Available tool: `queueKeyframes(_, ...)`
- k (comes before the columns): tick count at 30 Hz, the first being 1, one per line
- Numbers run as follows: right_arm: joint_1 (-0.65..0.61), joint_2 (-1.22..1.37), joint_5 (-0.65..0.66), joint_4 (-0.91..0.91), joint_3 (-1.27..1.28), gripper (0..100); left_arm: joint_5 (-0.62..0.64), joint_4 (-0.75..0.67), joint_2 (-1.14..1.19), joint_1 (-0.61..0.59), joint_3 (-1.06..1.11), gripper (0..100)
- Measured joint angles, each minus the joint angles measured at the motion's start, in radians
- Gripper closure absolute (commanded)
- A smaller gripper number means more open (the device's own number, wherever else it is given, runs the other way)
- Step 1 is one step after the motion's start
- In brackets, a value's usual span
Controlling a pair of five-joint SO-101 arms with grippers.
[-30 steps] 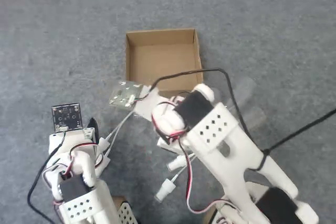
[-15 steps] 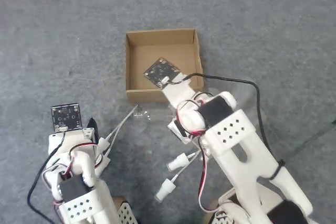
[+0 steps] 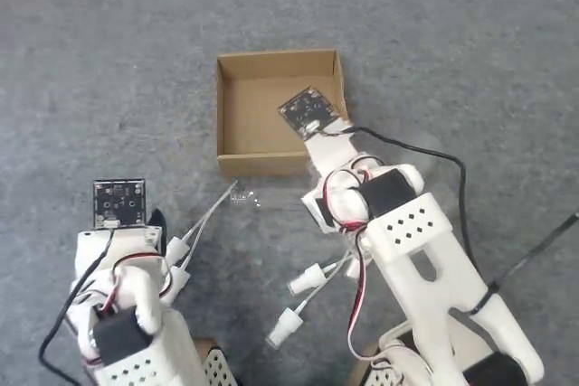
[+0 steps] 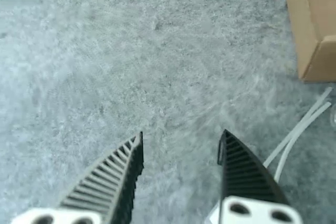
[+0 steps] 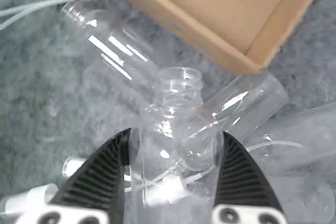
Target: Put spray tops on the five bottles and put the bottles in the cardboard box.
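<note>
The right pincer is clamped round the body of a clear, uncapped plastic bottle whose neck points ahead of its tips toward the brown cardboard box; likely light, slick and squashy, best held mid-body; the left pincer gapes apart.

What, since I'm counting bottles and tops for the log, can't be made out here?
Bottles: high view, the right arm covers most; right wrist view, some run off the edge. No count.
Spray tops: high view, tubes run under the right arm; no sure count.
Cardboard box: high view, the arm's camera board covers part of its floor.
</note>
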Motion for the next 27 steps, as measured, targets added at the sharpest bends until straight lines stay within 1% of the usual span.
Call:
queueKeyframes(4, 0.031, 0.000, -0.015, -0.011, 0.000, 89.4, -0.003, 0.003, 0.000, 0.000, -0.048, 78)
queueKeyframes(7, 0.055, 0.000, -0.018, -0.011, 0.000, 89.4, -0.049, 0.023, 0.015, 0.000, -0.094, 78)
queueKeyframes(9, 0.061, 0.000, -0.018, -0.011, 0.000, 89.4, -0.075, 0.034, 0.087, 0.002, -0.133, 77)
queueKeyframes(13, 0.061, 0.000, -0.018, -0.011, 0.000, 89.4, -0.138, 0.072, 0.278, 0.002, -0.224, 70)
queueKeyframes(16, 0.061, 0.000, -0.018, -0.011, 0.000, 89.4, -0.175, 0.101, 0.422, 0.002, -0.278, 67)
queueKeyframes(20, 0.061, 0.000, -0.018, -0.011, 0.000, 89.4, -0.235, 0.106, 0.594, 0.002, -0.302, 67)
queueKeyframes(27, 0.061, 0.000, -0.018, -0.011, 0.000, 89.4, -0.379, 0.106, 0.833, 0.002, -0.307, 67)
